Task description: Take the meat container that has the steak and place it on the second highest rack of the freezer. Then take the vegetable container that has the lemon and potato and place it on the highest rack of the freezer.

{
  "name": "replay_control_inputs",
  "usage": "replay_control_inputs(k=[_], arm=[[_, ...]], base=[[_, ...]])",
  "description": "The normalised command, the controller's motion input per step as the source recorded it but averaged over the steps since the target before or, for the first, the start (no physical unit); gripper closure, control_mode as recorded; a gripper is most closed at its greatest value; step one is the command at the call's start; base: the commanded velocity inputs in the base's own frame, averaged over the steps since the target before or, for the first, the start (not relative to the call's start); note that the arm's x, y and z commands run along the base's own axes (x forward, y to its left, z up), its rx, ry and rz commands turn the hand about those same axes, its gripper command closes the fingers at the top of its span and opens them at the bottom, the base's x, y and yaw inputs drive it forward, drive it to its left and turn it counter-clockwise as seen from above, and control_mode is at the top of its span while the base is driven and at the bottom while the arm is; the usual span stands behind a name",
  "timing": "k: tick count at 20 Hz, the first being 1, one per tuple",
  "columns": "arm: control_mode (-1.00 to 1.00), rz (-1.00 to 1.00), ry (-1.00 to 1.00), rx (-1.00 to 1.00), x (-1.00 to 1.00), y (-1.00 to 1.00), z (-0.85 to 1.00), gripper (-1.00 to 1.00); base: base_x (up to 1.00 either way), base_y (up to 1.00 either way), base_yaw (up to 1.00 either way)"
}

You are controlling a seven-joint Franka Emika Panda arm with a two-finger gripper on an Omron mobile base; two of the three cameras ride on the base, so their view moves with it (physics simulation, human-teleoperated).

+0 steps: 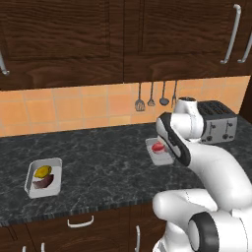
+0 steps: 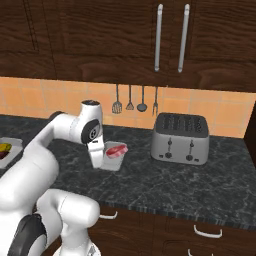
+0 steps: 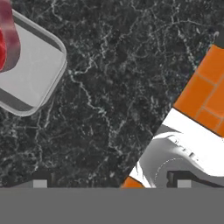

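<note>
The meat container sits on the dark counter to the left of the toaster, with the red steak in it. In the right base view my gripper hangs just left of that tray and its steak. The hand view puts the tray at the upper left, the steak cut off by the edge. My gripper is open over bare counter. The vegetable container lies far left with the lemon and potato. The freezer is out of view.
A silver toaster stands on the counter right of the meat tray. Kitchen utensils hang on the orange tiled wall behind it. Dark wooden cabinets run above, and drawers sit below the counter's front edge.
</note>
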Motion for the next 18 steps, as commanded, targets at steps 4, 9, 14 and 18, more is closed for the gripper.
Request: replay_control_inputs(k=[4,9,14,18], arm=[[-1.0,0.0,0.0,0.0,0.2,-0.12,-0.3,-1.0],[-1.0,0.0,0.0,0.0,0.2,-0.07,-0.4,-1.0],[-1.0,0.0,0.0,0.0,0.34,0.0,-0.36,-1.0],[-1.0,0.0,0.0,0.0,0.4,0.0,-0.23,-1.0]], base=[[0.0,0.0,0.0],[0.0,0.0,0.0],[0.0,0.0,0.0],[0.0,0.0,0.0]])
